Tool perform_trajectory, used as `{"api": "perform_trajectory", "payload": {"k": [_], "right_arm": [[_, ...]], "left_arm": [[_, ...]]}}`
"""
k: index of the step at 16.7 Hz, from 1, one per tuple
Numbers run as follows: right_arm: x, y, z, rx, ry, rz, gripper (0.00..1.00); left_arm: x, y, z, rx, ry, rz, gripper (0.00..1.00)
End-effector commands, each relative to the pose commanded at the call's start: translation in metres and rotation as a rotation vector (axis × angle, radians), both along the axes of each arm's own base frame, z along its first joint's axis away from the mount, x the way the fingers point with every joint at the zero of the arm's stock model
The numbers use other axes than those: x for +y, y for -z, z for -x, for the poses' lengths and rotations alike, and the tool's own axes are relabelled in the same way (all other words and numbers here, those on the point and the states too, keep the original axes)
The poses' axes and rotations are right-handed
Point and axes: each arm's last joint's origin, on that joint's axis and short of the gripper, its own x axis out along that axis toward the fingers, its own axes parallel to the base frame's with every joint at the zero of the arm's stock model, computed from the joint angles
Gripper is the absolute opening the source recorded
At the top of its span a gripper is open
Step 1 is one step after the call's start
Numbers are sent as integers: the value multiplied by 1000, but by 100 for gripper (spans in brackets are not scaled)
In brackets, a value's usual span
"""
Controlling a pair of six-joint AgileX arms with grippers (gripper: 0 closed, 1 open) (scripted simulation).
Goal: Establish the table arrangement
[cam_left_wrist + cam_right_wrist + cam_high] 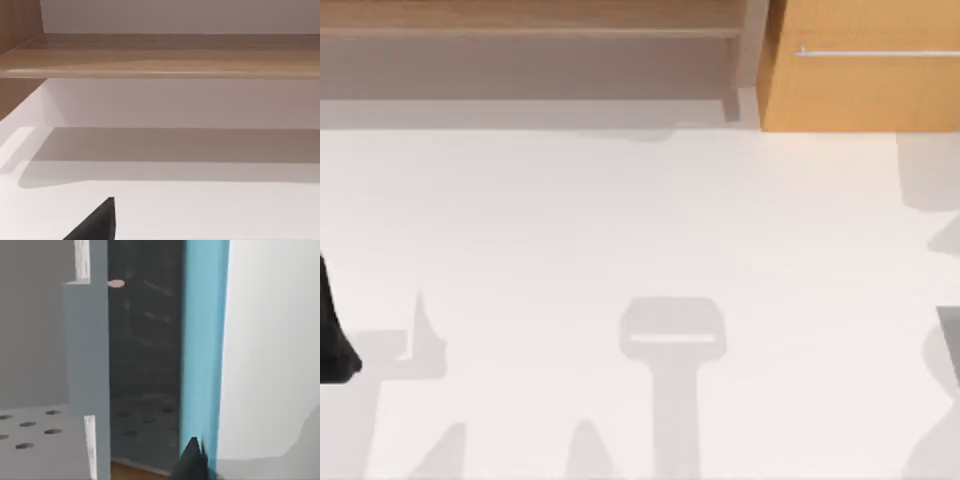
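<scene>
Nearest your overhead camera, the table (640,230) spreads wide and white across almost the whole top view, bare but for soft grey shadows. At its far edge you see the brown wooden shelf (530,30) on the left and the orange drawer cabinet (860,85) on the right. Your left arm (332,330) sits at the table's left edge as a black shape; whether its fingers are spread or pressed together, you cannot tell. Its wrist view looks across the white top to the shelf board (165,55). Your right wrist view shows a grey perforated panel (30,435) and a blue upright strip (205,340).
</scene>
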Motion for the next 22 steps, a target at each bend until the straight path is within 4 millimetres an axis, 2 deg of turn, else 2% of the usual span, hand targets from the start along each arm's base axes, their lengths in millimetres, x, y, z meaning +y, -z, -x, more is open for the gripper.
{"api": "perform_trajectory", "payload": {"k": [3, 9, 16, 20, 22], "right_arm": [[-9, 8, -8, -6, 9, -40, 0], [-7, 8, -9, -4, 6, -42, 0], [-9, 11, -36, -9, 9, -39, 0], [-9, 13, -38, -6, 9, -40, 0], [-9, 13, -38, -6, 9, -40, 15]], "left_arm": [[0, 0, 0, 0, 0, 0, 100], [0, 0, 0, 0, 0, 0, 100], [0, 0, 0, 0, 0, 0, 100], [0, 0, 0, 0, 0, 0, 100], [0, 0, 0, 0, 0, 0, 100]]}}
